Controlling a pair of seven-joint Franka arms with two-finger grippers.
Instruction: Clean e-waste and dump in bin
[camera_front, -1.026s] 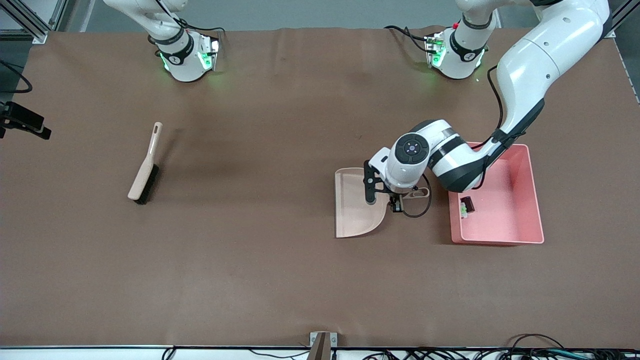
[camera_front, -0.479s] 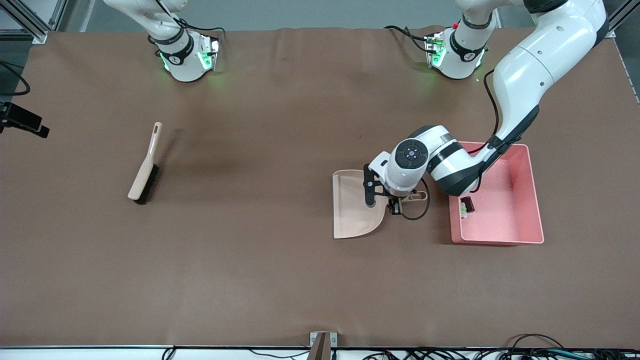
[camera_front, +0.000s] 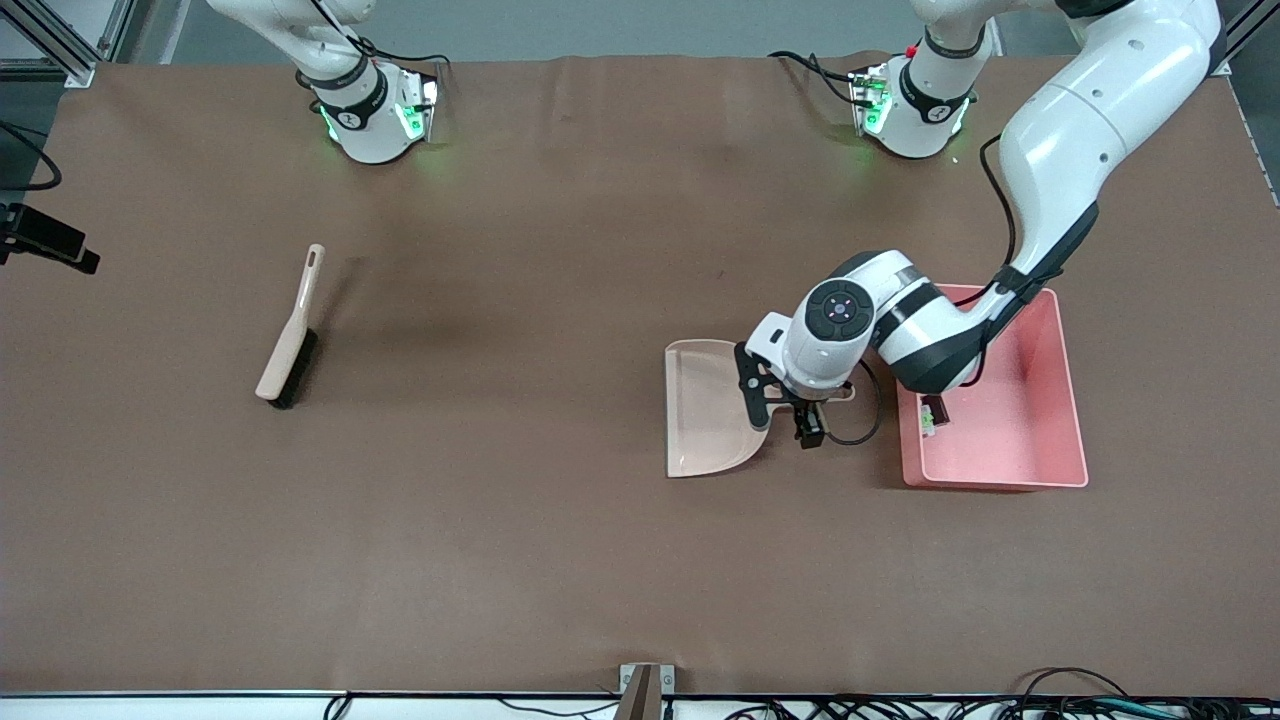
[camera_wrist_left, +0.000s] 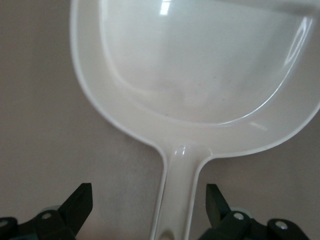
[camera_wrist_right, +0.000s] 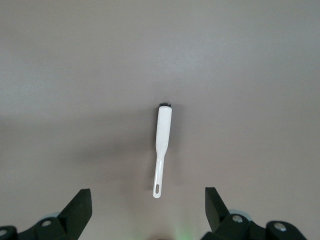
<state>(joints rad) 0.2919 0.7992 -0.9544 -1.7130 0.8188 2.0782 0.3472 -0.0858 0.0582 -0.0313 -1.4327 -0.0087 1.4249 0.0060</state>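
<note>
The left gripper (camera_wrist_left: 149, 207) is shown with its fingers (camera_wrist_left: 77, 205) spread wide on either side of the handle of the beige dustpan (camera_wrist_left: 200, 75), neither finger touching it. In the front view the left gripper (camera_front: 790, 405) is positioned low over that handle, and the dustpan (camera_front: 705, 410) lies flat on the brown table (camera_front: 500, 520), its handle pointing toward the bin (camera_front: 1065, 400). The bin, a pink rectangular tub, is set just beside the dustpan, toward the left arm's end of the table, and is partly overlapped by the left arm. The e-waste (camera_front: 932, 413) is seen inside the bin, against the wall nearest the dustpan: a dark block with a small white-and-green piece beside it.

The right gripper (camera_wrist_right: 149, 210) is held high over the table with its fingers (camera_wrist_right: 75, 207) likewise spread and nothing between them; the arm waits. Directly below it a hand brush (camera_wrist_right: 161, 150) is visible. In the front view the brush (camera_front: 290, 335) lies well apart from the dustpan, toward the right arm's end of the table.
</note>
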